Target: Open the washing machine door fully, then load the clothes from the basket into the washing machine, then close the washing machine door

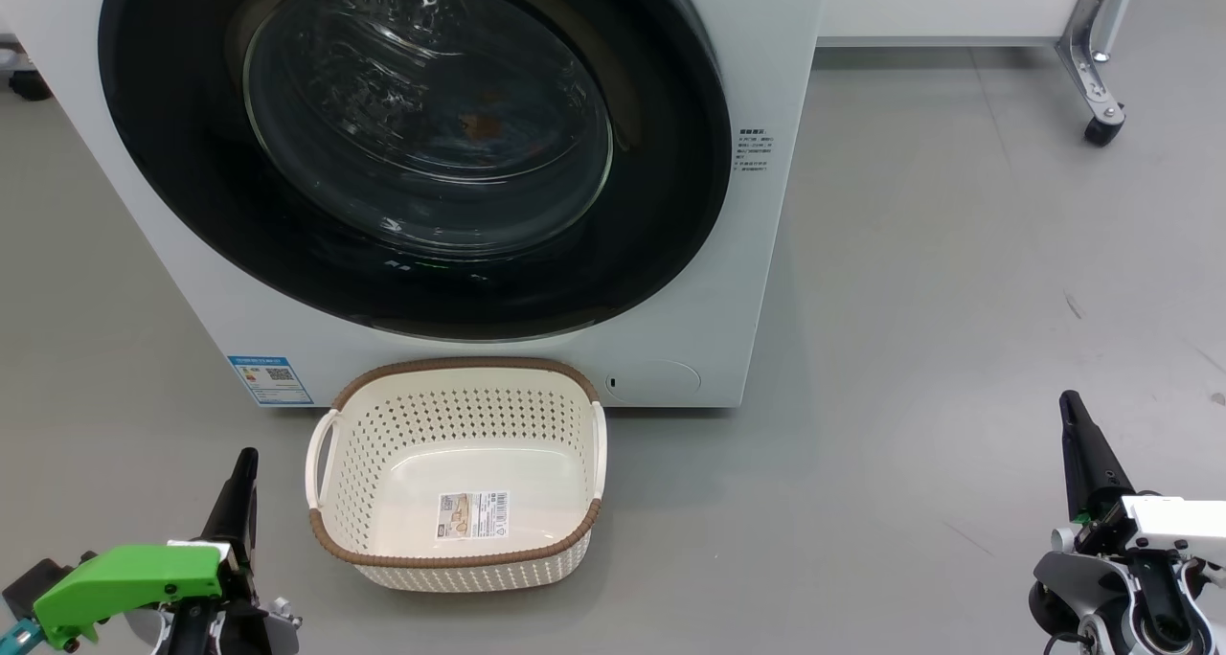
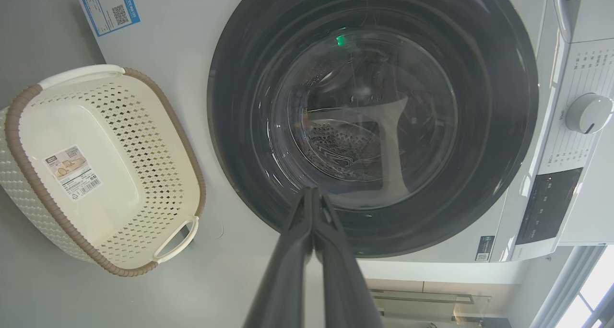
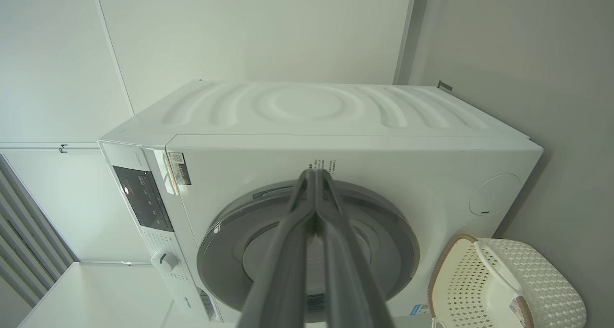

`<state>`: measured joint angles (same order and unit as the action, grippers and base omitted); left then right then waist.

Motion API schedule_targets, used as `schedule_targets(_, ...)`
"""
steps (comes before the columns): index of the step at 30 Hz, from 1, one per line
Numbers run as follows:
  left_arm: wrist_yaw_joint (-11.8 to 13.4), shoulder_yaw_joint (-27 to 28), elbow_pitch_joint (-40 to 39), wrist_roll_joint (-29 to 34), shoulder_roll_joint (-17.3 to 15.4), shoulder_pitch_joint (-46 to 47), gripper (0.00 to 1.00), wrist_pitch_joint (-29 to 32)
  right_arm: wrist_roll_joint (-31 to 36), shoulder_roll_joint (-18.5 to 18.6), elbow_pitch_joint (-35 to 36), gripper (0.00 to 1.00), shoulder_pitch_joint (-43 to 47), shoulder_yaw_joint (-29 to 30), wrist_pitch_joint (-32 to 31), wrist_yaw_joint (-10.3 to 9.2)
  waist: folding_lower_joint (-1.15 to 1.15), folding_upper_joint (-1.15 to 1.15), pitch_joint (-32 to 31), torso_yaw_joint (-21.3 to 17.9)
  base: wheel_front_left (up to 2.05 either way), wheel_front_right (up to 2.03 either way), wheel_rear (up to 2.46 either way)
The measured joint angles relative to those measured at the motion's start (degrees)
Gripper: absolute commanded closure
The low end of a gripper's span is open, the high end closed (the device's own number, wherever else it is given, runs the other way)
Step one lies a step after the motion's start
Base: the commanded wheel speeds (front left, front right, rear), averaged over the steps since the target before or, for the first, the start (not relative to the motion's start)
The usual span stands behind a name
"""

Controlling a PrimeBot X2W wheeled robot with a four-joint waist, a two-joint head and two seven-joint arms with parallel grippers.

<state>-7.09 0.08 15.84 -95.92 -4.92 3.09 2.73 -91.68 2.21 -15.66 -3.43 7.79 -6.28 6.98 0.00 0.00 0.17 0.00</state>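
Our left hand [image 1: 245, 463] and right hand [image 1: 1073, 411] sit low at either side, each with its fingers pressed together, gripping nothing. Between them, the basket [image 1: 383, 416] stands upright on the floor [image 1: 958, 301], a paper label on its bottom, just before the washing machine [image 1: 766, 109]. Beyond, the washing machine door [image 1: 172, 186] lies flush against the front.

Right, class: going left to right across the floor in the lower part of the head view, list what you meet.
left gripper → basket → right gripper
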Motion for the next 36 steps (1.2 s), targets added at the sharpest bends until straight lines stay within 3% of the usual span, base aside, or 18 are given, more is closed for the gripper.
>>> schedule_targets(36,0.0,0.23,-0.1,0.02,0.04,0.01,1.0,0.24,0.0,0.0,0.0,1.0,0.0,0.0,0.0,0.0,0.0,0.0,0.0,0.0,0.0,0.0,0.0)
